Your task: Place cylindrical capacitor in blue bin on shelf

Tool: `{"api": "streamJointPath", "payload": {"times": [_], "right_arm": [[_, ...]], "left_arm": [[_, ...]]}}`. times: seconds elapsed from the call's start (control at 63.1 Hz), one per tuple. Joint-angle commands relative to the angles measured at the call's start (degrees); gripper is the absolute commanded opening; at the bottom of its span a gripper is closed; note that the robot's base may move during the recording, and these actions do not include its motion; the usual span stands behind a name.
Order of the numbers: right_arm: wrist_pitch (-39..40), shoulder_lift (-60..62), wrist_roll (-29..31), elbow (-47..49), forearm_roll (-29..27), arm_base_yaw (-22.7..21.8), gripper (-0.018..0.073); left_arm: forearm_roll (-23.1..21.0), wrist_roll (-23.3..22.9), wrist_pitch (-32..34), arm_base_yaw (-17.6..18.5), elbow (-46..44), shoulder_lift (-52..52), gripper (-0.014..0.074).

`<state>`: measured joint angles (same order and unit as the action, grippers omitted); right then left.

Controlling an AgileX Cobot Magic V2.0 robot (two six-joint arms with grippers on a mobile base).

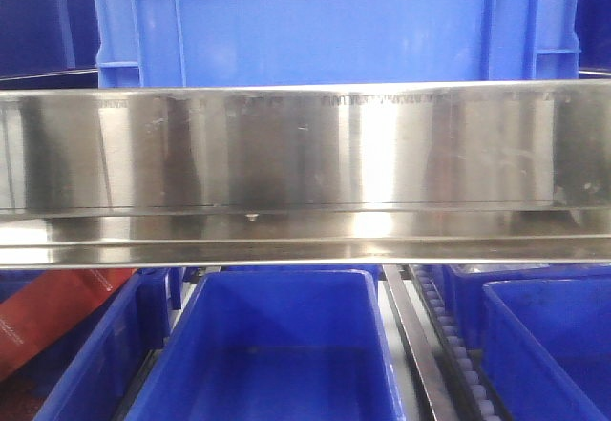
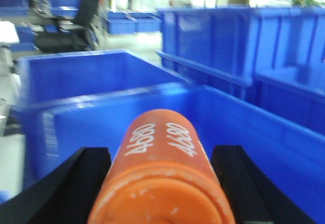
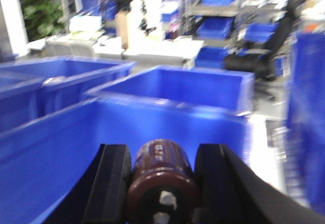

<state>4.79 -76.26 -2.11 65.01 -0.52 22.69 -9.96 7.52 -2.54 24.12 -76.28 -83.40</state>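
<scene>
My right gripper (image 3: 161, 159) is shut on a dark brown cylindrical capacitor (image 3: 162, 176) with two pale terminals on its near end. It hangs over the inside of a large blue bin (image 3: 56, 148). My left gripper (image 2: 161, 155) is shut on an orange cylinder (image 2: 162, 142) marked "4680", above another blue bin (image 2: 264, 137). The front view shows the shelf's shiny steel front rail (image 1: 305, 154), with a blue bin (image 1: 334, 20) above it and an open blue bin (image 1: 277, 345) below. Neither gripper shows in the front view.
More blue bins stand below the rail at left (image 1: 95, 345) and right (image 1: 554, 345), with a roller track (image 1: 449, 345) between. A red object (image 1: 48, 316) lies at lower left. Tall blue bins (image 2: 284, 46), desks and an office chair (image 3: 264, 46) are in the background.
</scene>
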Motion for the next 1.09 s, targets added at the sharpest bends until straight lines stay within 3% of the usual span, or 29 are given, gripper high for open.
{"api": "streamJointPath", "payload": {"times": [0.0,0.127,0.222,0.365,0.444,0.507,0.666,0.777,0.808,0.84,0.951,1.078], "right_arm": [[2.51,-1.28,0.08,0.63,-0.02,0.85,-0.0162],[2.23,-2.44,0.08,0.63,-0.02,1.31,-0.0105],[2.13,-2.55,0.08,0.63,-0.12,1.31,0.0097],[2.26,-2.55,0.08,0.63,-0.23,1.31,0.041],[2.26,-2.55,0.08,0.63,-0.23,1.31,0.0518],[2.26,-2.44,0.08,0.63,-0.23,1.31,0.0566],[0.3,0.37,0.08,0.63,-0.23,1.31,0.053],[-3.36,3.37,0.08,0.63,-0.23,1.31,0.0377],[-4.3,4.18,0.08,0.63,-0.23,1.19,0.031],[-5.75,4.86,0.08,0.63,-0.23,1.07,0.0188],[-8.58,6.33,0.08,0.37,-0.23,-0.49,-0.0165],[-8.73,10.02,0.08,-4.11,-0.23,-3.44,-0.0166]], "left_arm": [[-0.21,0.2,2.54,1.31,-1.47,-2.49,-0.0111],[-0.21,0.2,2.08,1.87,-1.89,-3.97,-0.0045],[-0.21,0.2,0.98,1.87,-1.89,-4.09,0.0139],[-0.21,0.2,0.88,1.87,-1.89,-4.09,0.0513],[-0.34,0.2,0.88,1.87,-1.89,-3.98,0.0624],[-0.44,0.2,0.88,1.87,-2.0,-3.74,0.0578],[-0.44,0.2,0.48,1.76,-2.0,-0.82,0.036],[-0.23,0.2,-0.33,1.76,-2.0,2.34,0.0079],[-0.23,0.2,-0.45,1.76,-2.0,3.25,0.0006],[-0.23,0.2,-0.92,1.66,-2.0,4.09,-0.0103],[-0.23,0.2,-3.68,1.04,-1.87,6.23,-0.0111],[-0.1,0.2,-4.23,-0.99,3.07,10.01,-0.0111]]}}
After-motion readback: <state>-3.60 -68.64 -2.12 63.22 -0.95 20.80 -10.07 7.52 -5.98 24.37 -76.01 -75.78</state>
